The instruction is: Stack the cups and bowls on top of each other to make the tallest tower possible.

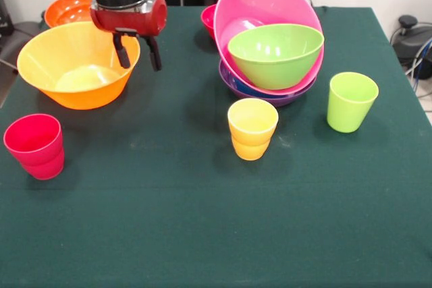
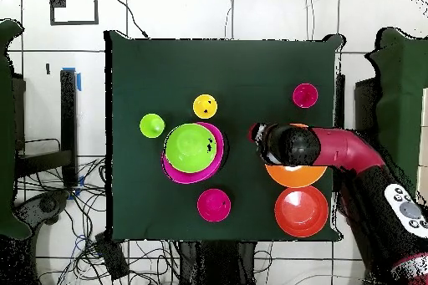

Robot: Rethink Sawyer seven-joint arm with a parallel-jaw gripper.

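My gripper hangs open and empty over the right rim of the light orange bowl. The tower stands right of centre: a purple bowl lowest, a sliver of blue bowl above it, then a tilted pink bowl holding a lime green bowl. A small red bowl sits behind the tower. Three cups stand loose and upright: red, yellow and lime green.
A red-orange bowl rests at the table's far left corner, behind the light orange one. The dark green tablecloth covers the table. Cables and equipment lie beyond the table's right edge.
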